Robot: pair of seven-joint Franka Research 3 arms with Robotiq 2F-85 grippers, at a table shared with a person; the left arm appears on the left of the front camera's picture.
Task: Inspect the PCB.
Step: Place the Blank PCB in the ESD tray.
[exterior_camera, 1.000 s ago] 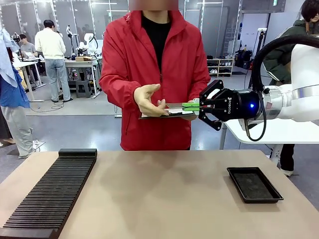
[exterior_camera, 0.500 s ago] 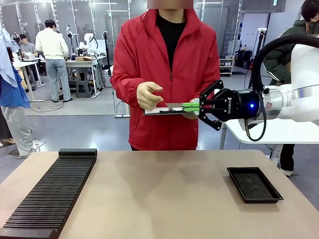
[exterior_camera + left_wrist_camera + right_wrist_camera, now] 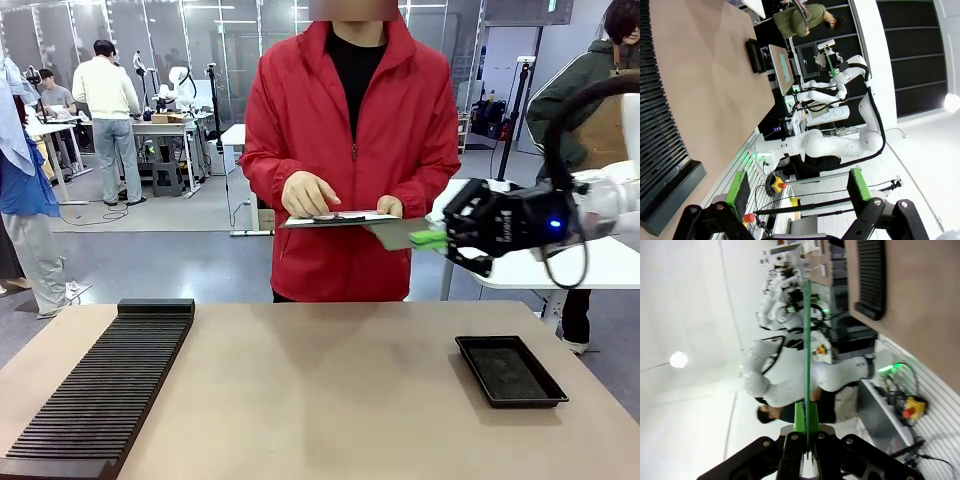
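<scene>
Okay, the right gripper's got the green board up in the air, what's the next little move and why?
Probably carry the PCB down toward the black tray. The right gripper is shut on its edge, the far end still partly under the person's clipboard, and the tray lies below on the table.

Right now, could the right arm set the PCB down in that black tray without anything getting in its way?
Probably yes. The right gripper is shut on the PCB, held in the air partly under the person's clipboard. The black tray lies below it on the table, with bare tabletop around it.

Front camera faces across the table (image 3: 330,390); wrist cameras look sideways.
</scene>
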